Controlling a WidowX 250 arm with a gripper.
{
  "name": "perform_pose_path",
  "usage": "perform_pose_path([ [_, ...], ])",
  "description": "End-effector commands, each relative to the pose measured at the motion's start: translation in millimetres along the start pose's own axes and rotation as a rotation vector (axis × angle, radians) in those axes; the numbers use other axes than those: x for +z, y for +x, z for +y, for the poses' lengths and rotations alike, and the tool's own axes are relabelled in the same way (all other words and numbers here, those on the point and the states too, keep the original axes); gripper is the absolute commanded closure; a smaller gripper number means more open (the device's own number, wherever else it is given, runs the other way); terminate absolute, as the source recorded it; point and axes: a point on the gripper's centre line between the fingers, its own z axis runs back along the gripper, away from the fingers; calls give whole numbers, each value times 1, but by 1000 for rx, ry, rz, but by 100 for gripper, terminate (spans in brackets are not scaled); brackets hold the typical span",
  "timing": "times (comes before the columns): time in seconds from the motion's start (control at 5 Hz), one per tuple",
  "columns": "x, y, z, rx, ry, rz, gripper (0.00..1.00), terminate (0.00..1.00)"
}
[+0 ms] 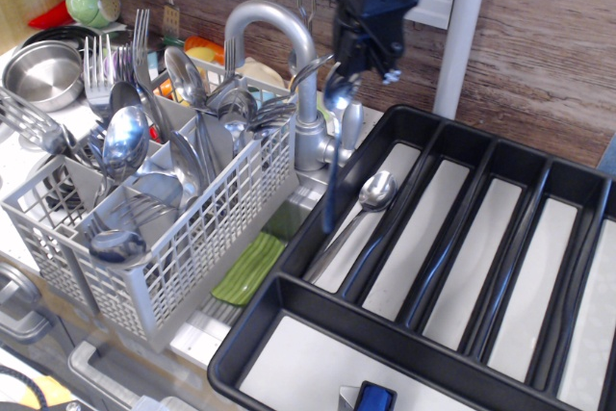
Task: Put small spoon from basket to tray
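My dark gripper (361, 55) hangs at the top centre, beside the tap, and is shut on the bowl end of the small spoon (333, 156). The spoon hangs nearly upright, handle down, its tip over the left rim of the black tray (318, 228). Another small spoon (361, 209) lies in the tray's leftmost long compartment. The light grey lattice basket (207, 238) stands at the left, full of larger spoons and forks.
A grey curved tap (289, 55) stands between basket and tray, close to the left of the gripper. A steel bowl (40, 72) sits at the far left. A green sponge-like dish (248, 269) lies below the basket. A blue object (375, 398) sits in the cross compartment.
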Motion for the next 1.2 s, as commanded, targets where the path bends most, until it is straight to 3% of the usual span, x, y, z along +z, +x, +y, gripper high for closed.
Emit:
perform_pose_path([
  [0.0,-9,-2,-1,-23,-23,-28,100,0],
  [0.2,-21,-6,-11,31,-35,-49,100,0],
  [0.4,-30,-3,-28,146,-15,-133,0,0],
  [0.8,-30,-3,-28,146,-15,-133,0,0],
  [1.0,-30,-3,-28,146,-15,-133,0,100],
])
